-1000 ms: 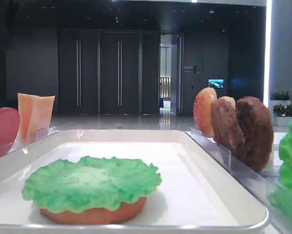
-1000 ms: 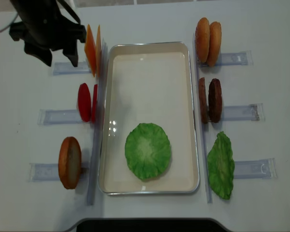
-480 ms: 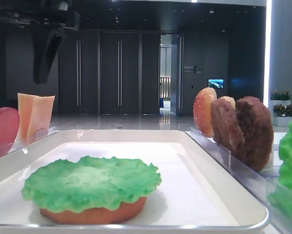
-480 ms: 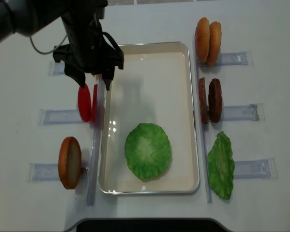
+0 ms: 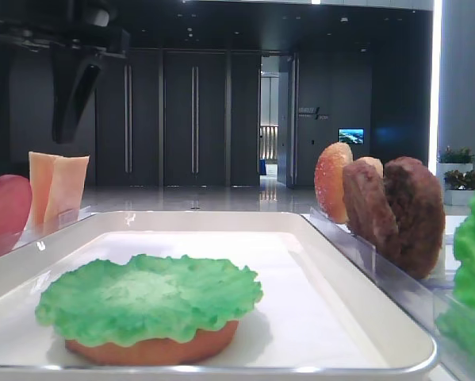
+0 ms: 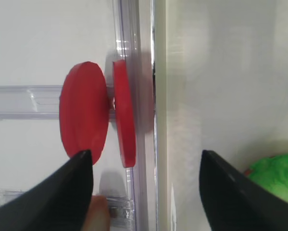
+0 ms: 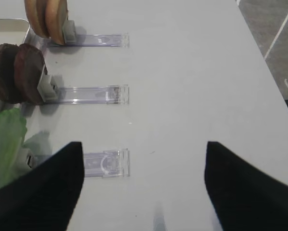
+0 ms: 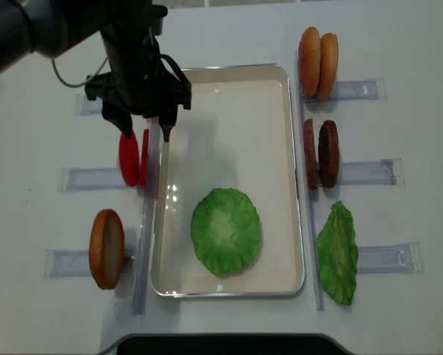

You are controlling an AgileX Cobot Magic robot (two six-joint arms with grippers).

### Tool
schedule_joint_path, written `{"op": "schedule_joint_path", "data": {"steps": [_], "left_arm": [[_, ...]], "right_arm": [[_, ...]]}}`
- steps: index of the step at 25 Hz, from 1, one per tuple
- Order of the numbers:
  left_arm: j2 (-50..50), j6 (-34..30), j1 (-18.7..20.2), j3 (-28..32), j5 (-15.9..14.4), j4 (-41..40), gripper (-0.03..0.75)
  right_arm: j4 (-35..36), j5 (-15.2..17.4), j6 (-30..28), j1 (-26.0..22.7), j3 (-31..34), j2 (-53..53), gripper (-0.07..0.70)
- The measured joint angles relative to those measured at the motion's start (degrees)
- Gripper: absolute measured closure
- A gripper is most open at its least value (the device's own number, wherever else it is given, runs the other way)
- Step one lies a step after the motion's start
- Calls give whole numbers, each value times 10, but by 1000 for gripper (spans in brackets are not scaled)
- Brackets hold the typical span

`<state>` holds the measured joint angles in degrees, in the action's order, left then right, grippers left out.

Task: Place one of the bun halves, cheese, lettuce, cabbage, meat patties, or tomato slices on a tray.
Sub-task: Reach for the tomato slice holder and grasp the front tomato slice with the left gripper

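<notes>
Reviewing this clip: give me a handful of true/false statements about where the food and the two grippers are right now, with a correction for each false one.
1. A lettuce leaf lies on a bun half inside the tray. True.
2. The left gripper is clamped on a tomato slice. False: its jaws stand open, above the two tomato slices, holding nothing.
3. Two meat patties stand upright in a rack to the right of the tray. True.
4. The tomato slices lie flat on the tray. False: they stand on edge in a clear rack left of the tray.
5. The right gripper is open over bare table. True.
</notes>
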<state>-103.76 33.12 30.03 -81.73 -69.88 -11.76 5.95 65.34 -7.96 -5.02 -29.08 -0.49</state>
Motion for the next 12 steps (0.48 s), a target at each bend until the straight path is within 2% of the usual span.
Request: {"op": "schedule_joint_path", "data": {"steps": [12], "left_arm": [[-52, 3, 0, 0, 2, -8, 192]], "right_arm": [[0, -1, 0, 0, 0, 0, 131]]}}
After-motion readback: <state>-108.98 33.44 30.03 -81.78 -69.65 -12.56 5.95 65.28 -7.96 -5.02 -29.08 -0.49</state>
